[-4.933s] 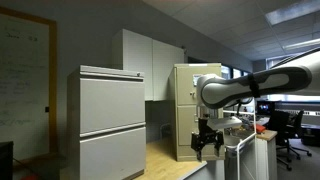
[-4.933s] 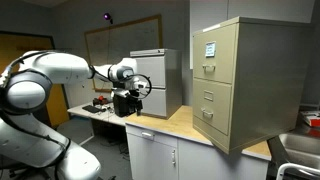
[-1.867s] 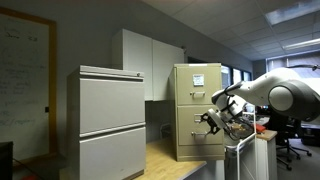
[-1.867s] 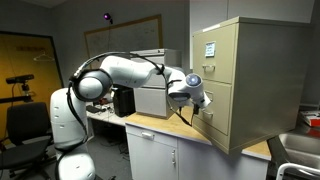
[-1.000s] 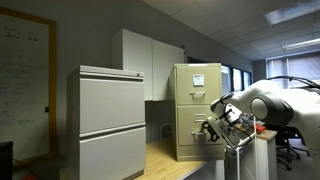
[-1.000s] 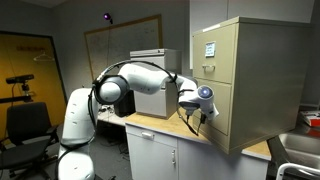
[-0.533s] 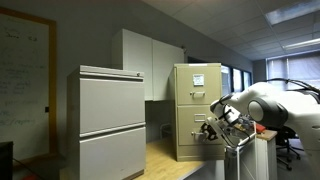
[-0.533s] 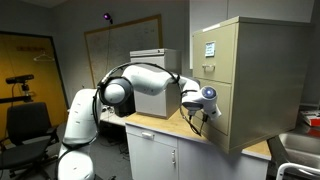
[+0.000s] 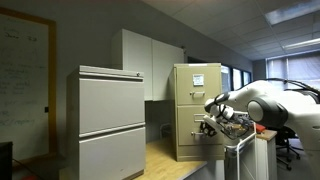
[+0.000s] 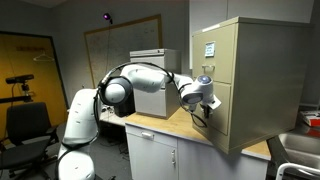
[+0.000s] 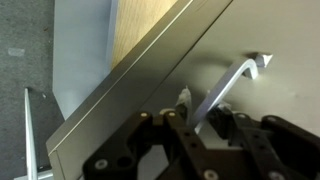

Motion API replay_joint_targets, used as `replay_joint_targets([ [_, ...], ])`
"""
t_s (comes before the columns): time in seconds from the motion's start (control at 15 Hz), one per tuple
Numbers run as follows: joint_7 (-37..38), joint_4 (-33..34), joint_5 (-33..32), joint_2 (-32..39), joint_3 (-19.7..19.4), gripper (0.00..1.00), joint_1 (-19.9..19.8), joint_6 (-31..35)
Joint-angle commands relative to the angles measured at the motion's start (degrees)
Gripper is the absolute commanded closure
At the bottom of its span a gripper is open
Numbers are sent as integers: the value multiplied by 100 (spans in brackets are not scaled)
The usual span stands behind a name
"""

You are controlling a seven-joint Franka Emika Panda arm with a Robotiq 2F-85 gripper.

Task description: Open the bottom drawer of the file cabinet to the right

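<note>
The gripper (image 11: pixel 200 118) straddles the lower end of the handle (image 11: pixel 236 84) in the wrist view, a finger on either side, but I cannot tell whether they pinch the bar or stand apart from it. If the hold is shallow or too near the tip, a pull could slip off the thin bar. A slanted pull could jam the drawer or drag the file cabinet (image 10: pixel 262 70) along the counter (image 10: pixel 165 124). The bottom drawer (image 11: pixel 275 125) is a flat beige-tan front, apparently shut flush, lowest in the cabinet, just above the wooden counter
</note>
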Motion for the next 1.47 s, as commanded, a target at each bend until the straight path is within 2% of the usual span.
replay_joint_targets([
  [0.0,8,-801,-821,-867,123,93,271,-338],
  [0.33,-23,-1692,-1119,-1328,213,94,362,288],
  [0.67,-101,-2678,-1271,-1975,236,94,359,633],
  [1.4,-142,-5103,-1678,-4092,422,94,379,1052],
])
